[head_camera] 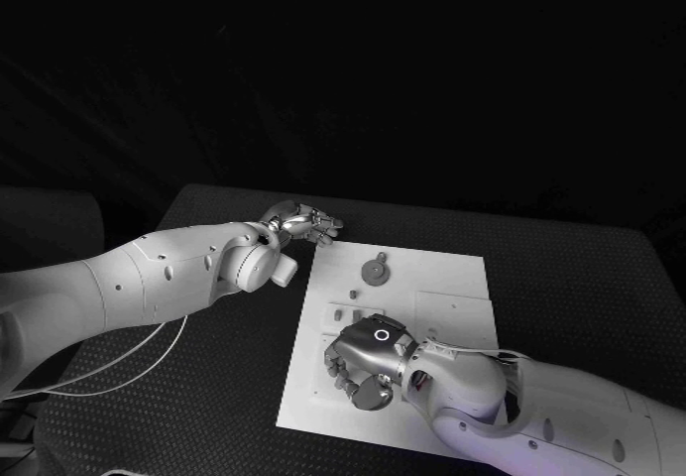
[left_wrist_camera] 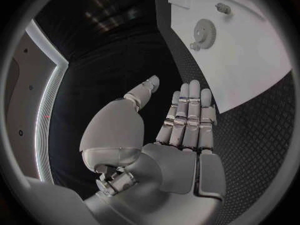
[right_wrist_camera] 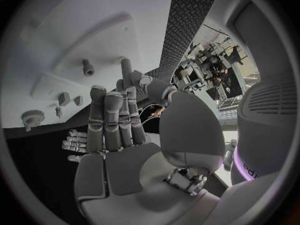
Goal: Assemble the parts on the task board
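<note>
The white task board [head_camera: 443, 347] lies in the middle of the black table. A grey gear-shaped part [head_camera: 376, 271] lies flat on its far left area, and small parts [head_camera: 350, 295] stand just nearer. My left hand [head_camera: 303, 223] hovers over the table by the board's far left corner, fingers straight, thumb apart, holding nothing [left_wrist_camera: 184, 120]. The gear [left_wrist_camera: 203, 33] lies ahead of it. My right hand [head_camera: 365, 362] is over the board's near left part, fingers bent, holding a small peg against the thumb. Beyond its fingertips are a peg [right_wrist_camera: 88, 67], two small parts [right_wrist_camera: 64, 98] and the gear [right_wrist_camera: 31, 117].
Black textured table [head_camera: 572, 268] surrounds the board on all sides. A thin white cable [head_camera: 129, 362] hangs under my left arm over the table's left side. A raised rectangular outline [head_camera: 455, 302] marks the board's right half.
</note>
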Available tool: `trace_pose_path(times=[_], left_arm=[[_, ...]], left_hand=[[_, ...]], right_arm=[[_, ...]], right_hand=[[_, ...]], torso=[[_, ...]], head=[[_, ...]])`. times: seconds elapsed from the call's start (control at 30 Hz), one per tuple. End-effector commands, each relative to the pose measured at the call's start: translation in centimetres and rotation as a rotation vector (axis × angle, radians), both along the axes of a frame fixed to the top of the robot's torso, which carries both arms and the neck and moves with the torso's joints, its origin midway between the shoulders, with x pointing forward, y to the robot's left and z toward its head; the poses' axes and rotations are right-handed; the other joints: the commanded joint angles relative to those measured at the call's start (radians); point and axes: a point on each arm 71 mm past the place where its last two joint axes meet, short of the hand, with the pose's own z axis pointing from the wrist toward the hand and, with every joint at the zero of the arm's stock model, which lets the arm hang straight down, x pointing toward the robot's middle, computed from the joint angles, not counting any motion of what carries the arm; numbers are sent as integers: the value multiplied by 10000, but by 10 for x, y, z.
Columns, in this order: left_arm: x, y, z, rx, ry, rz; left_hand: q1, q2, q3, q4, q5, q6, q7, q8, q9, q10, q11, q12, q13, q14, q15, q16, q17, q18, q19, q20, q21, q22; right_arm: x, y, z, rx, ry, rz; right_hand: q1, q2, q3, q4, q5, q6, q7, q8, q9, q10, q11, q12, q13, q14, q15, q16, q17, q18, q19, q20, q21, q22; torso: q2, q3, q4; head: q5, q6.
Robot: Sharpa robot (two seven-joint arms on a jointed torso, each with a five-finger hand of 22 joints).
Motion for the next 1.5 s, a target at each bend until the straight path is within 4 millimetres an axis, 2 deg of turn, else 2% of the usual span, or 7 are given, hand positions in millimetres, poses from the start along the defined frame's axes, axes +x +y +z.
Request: trace_pose_path(times=[0.03,0.97,1.27,1.5], left_arm=[[0,-1,1,-111,14,-139],[-1,-2,0,-121,58,-187],[-1,-3,0,-129,77,-219],[-2,-3,0,-132,96,-237]], left_hand=[[-40,38,-3,48,-35,-71,5,48,-14,-84,-5,65,-9,86,9,-51,10,101,44,8,-63,13],[-52,43,-10,56,-39,-83,9,50,-17,-96,-1,67,-13,86,12,-74,38,99,44,10,-76,19],[-54,42,-13,57,-41,-86,10,52,-18,-100,0,69,-14,86,13,-84,50,99,44,11,-82,22],[-54,42,-14,57,-42,-88,10,53,-19,-103,1,70,-15,85,13,-91,58,99,44,11,-85,24]], right_arm=[[0,-1,-1,-223,-216,84],[5,-6,-8,-619,38,87],[5,-1,-12,-685,175,186],[-1,4,-22,-783,298,311]], right_hand=[[15,93,57,16,27,71,16,54,14,738,-290,505,729,10,-63,12,17,244,42,8,38,177],[-1,70,90,-5,27,93,8,52,22,759,-296,498,747,24,-68,15,26,244,53,1,49,176],[-26,79,111,-16,26,80,14,34,20,746,-290,478,753,9,-63,6,32,244,37,5,43,174],[-33,84,117,-23,26,79,15,30,21,745,-289,473,757,6,-62,5,34,244,33,5,42,173]], torso=[[-2,1,4],[-1,-3,4],[3,-9,2],[7,-3,25]], head=[[1,-5],[-5,39],[-20,18],[-47,-8]])
